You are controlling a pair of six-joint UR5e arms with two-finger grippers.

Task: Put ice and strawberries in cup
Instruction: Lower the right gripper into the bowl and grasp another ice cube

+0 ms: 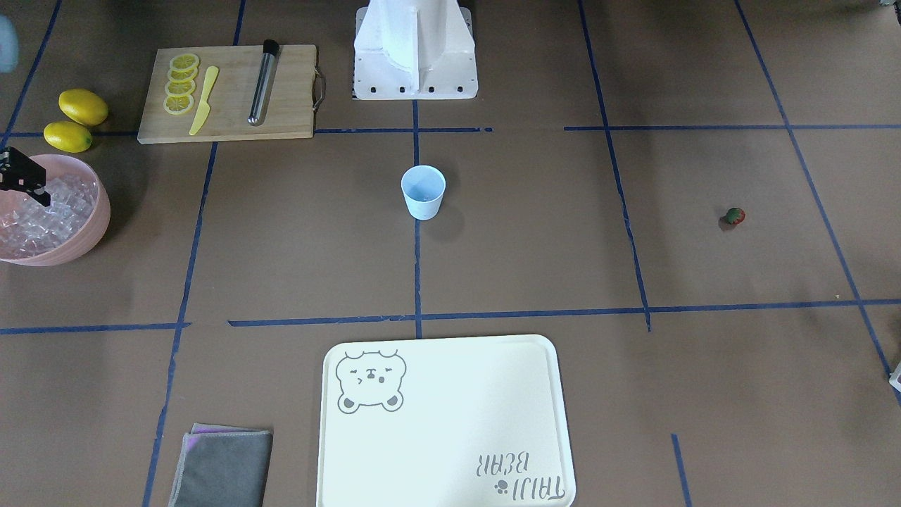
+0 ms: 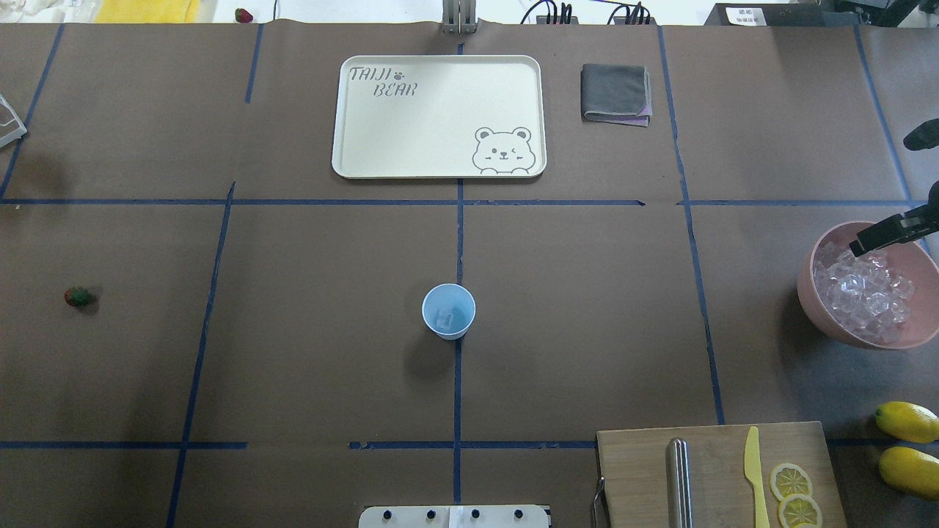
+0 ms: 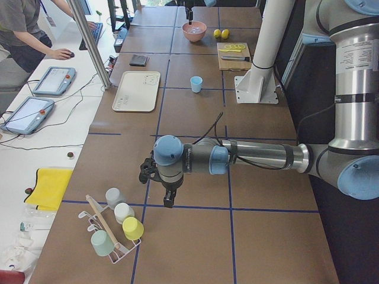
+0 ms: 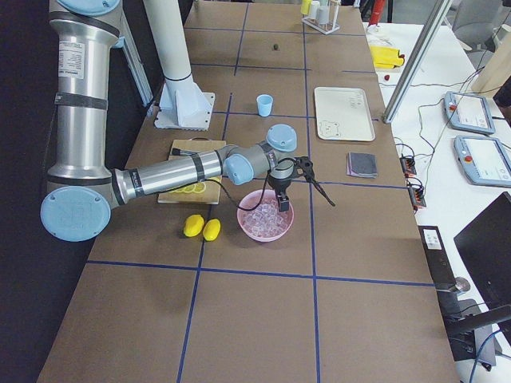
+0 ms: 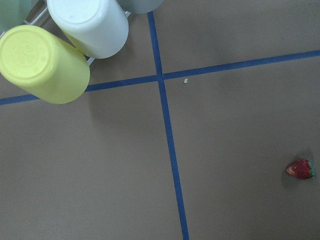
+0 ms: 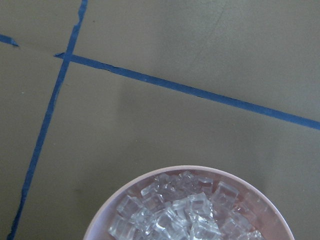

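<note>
The light blue cup [image 2: 448, 311] stands upright at the table's middle, with a clear glassy piece on its bottom. The ice [image 2: 866, 290] is heaped in a pink bowl [image 2: 810, 293] at the table's right end. My right gripper [image 2: 860, 244] hangs over the bowl's far rim, just above the heap; I cannot tell whether it is open. The strawberry [image 2: 78, 296] lies alone far to the left and shows in the left wrist view [image 5: 300, 169]. My left gripper [image 3: 168, 201] points down beyond the table's left end, seen only from the side, so its state is unclear.
A cutting board [image 2: 719, 469] with lemon slices, a yellow knife and a metal rod lies near the robot's base on the right. Two lemons [image 2: 908, 422] lie beside it. A cream tray [image 2: 440, 117] and a folded grey cloth [image 2: 615, 93] lie at the far side. A rack of cups [image 3: 118, 228] stands by the left arm.
</note>
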